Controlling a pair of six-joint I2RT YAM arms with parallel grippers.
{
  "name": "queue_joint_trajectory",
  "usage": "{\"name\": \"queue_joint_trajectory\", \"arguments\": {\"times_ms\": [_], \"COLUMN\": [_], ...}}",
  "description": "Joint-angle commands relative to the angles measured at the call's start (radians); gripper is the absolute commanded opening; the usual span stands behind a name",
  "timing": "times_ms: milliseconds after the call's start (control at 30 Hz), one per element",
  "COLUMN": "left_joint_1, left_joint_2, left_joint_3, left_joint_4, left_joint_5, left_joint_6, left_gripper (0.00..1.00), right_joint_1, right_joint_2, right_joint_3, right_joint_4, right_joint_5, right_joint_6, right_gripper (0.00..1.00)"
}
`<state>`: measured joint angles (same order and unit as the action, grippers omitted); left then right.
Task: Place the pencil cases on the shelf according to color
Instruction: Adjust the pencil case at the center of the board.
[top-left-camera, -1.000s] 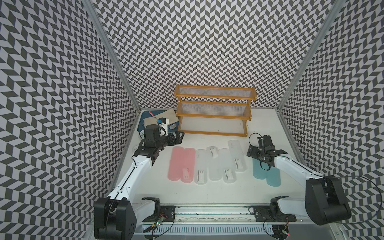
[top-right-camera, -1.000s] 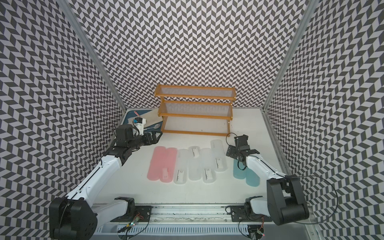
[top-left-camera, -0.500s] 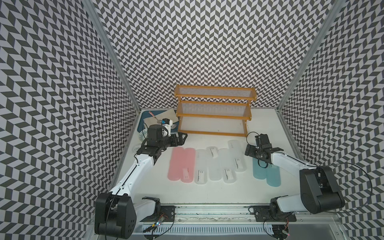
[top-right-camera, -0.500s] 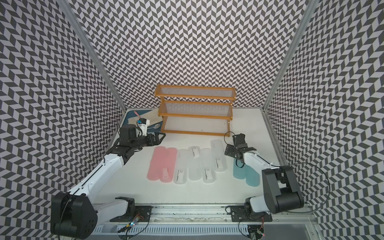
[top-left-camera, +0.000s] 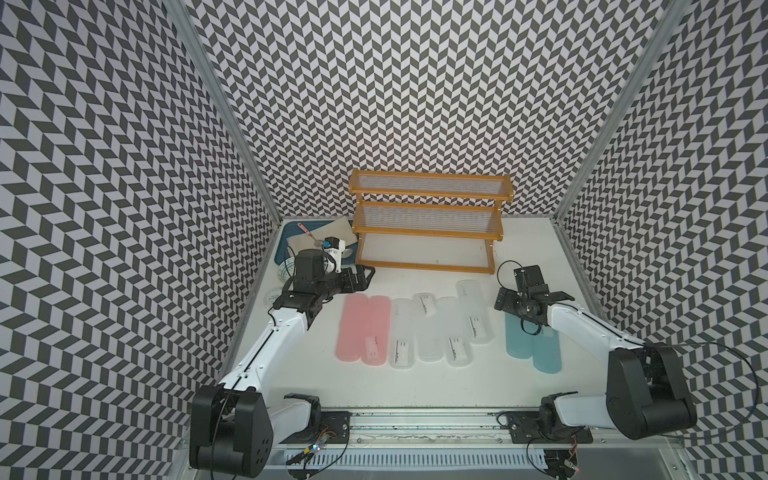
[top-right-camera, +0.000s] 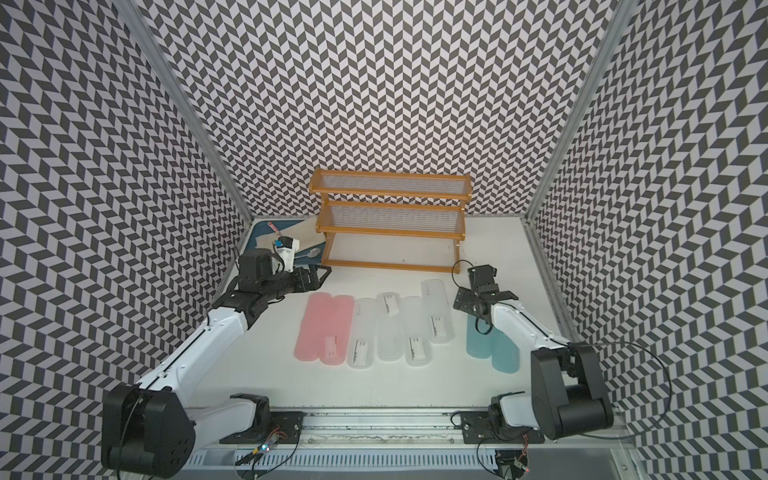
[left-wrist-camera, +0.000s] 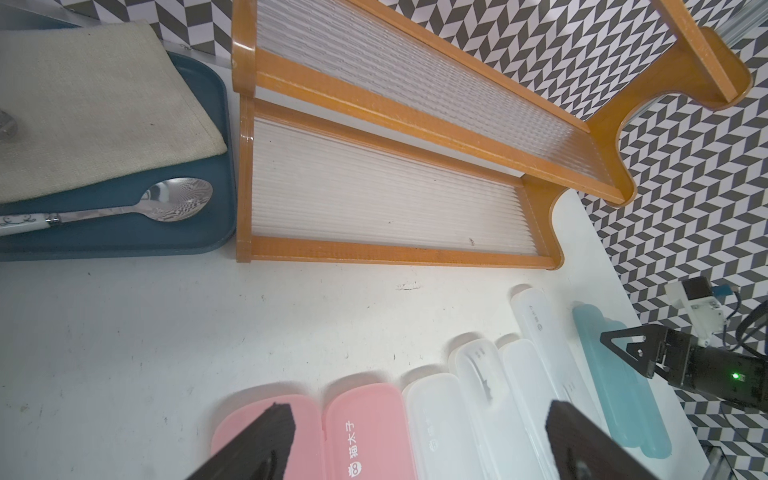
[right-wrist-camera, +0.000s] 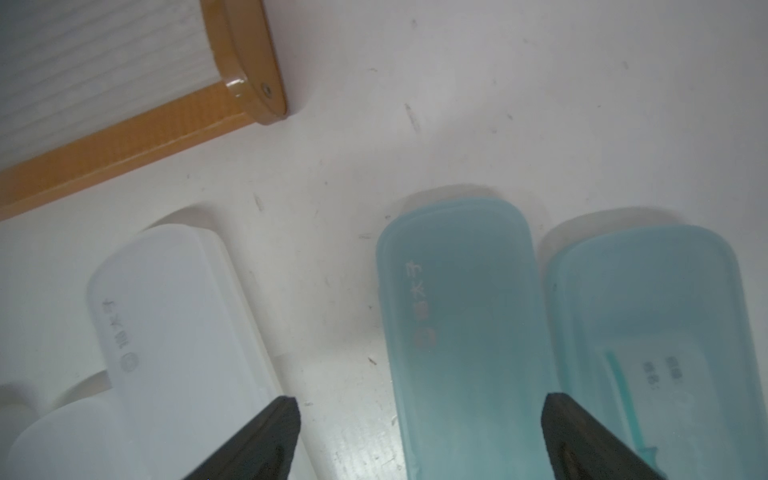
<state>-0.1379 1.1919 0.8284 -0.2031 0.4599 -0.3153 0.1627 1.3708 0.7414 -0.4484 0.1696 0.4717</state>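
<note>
Black-and-white chevron walls close in a white worktop (top-left-camera: 415, 386) on three sides. At its back stands the three-tiered shelf (top-left-camera: 428, 216), with an orange-brown wooden frame and ribbed translucent panels. All three tiers are bare in both top views, so by my reading nothing has been placed yet and the whole sorting job is left.

All eight cases lie flat on the worktop in a row in front of the shelf, already grouped by colour. Two pink translucent plastic pencil cases (top-left-camera: 353, 328) touch side by side toward the left arm. Four frosted white pencil cases (top-left-camera: 428, 328) lie in the middle, slightly staggered. Two light blue pencil cases (top-left-camera: 517, 340) lie side by side under the right arm.

The right gripper (right-wrist-camera: 419, 399) hangs low over the far end of the blue case nearer the white ones. Its jaws are spread wide to either side of that case and grasp nothing, so it looks as if a first pick is being lined up. The left gripper (left-wrist-camera: 417, 409) hovers near the far ends of the pink pair, jaws likewise released and empty.

Beside the shelf, in the corner, sits a dark blue plastic tray (left-wrist-camera: 124, 245), which is no part of the task. It holds a folded beige woven cloth (left-wrist-camera: 95, 108) and a metal spoon with a white handle (left-wrist-camera: 174, 199), lying on the tray's floor beside the cloth.
</note>
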Motion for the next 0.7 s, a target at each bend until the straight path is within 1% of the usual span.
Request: {"name": "queue_joint_trajectory", "arguments": {"times_ms": [0,233,433,667], "left_joint_1": [-0.005,-0.011,-0.012,-0.012], "left_joint_2": [-0.02,-0.021,-0.022,-0.02], "left_joint_3": [0.011,0.004,0.007,0.007], "left_joint_4": [0.015,0.022,0.022,0.022], "left_joint_5": [0.029,0.042,0.049,0.049], "left_joint_6": [-0.007,-0.012,-0.014,-0.014], "left_gripper": [0.99,1.0,1.0,1.0], "right_joint_1": [-0.001,-0.013,-0.011,0.046], "right_joint_2": [0.008,0.035,0.095,0.099], "right_joint_3": [-0.03,-0.056,-0.06,-0.054], "right_joint_4": [-0.002,0.028,0.053,0.084], "right_joint_5": [0.027,0.049,-0.028,-0.087], "right_joint_6": [0.005,0.02,0.016,0.058], "right_gripper": [0.96,0.97,0.95,0.94]}}
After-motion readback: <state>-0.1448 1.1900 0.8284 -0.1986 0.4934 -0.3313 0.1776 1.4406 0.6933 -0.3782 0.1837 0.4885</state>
